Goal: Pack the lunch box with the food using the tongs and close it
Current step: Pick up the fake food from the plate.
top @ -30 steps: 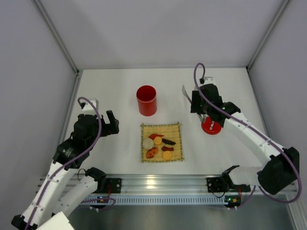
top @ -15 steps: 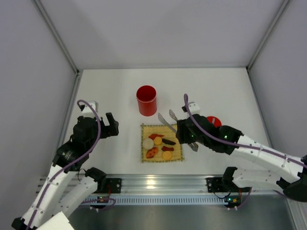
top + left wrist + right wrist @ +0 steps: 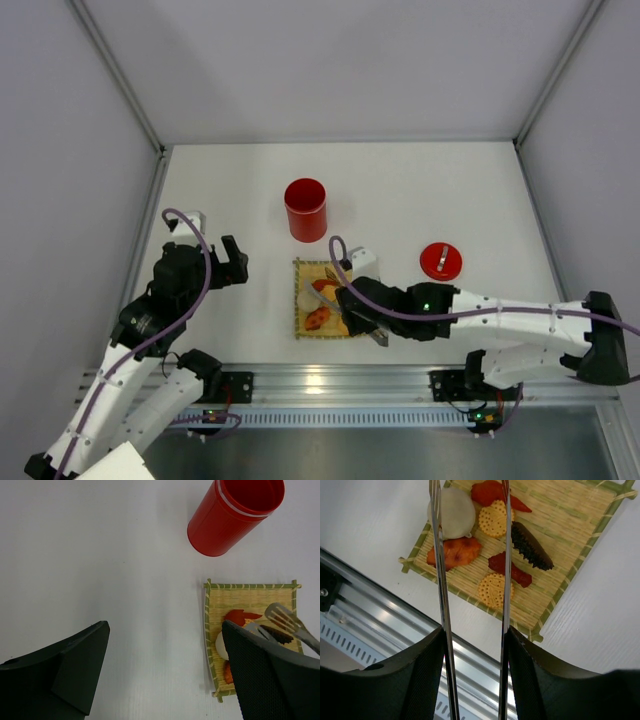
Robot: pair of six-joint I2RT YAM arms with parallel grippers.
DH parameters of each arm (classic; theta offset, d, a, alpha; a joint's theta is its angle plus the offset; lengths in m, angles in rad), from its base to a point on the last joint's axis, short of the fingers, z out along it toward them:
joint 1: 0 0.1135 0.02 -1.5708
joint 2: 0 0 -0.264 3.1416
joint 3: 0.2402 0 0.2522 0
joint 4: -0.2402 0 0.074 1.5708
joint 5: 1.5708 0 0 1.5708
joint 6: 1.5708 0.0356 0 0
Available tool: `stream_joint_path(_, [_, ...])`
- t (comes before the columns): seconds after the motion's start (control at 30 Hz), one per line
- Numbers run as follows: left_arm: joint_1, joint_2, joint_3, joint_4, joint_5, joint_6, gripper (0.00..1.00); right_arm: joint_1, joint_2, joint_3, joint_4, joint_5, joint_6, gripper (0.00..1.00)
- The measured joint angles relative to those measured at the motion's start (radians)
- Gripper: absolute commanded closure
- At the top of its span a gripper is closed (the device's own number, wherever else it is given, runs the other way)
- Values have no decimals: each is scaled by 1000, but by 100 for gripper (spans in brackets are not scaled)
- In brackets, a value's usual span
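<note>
The right end effector (image 3: 475,650) grips the tongs (image 3: 440,580), tips over the food (image 3: 492,517) just ahead, while the left end effector (image 3: 165,665) gapes open.

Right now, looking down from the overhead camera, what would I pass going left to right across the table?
Left gripper, jaws open → red lunch box, lid off → right gripper, closed on the tongs → red lid.
</note>
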Motion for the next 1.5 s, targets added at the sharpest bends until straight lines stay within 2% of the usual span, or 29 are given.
stream_joint_path(0.23, [0,0,-3,0,3,0,1,63,120,1,7,12,24,50])
stream_joint_path(1.5, [0,0,-6,1,11,0,1,127,150,40,17,61,74,46])
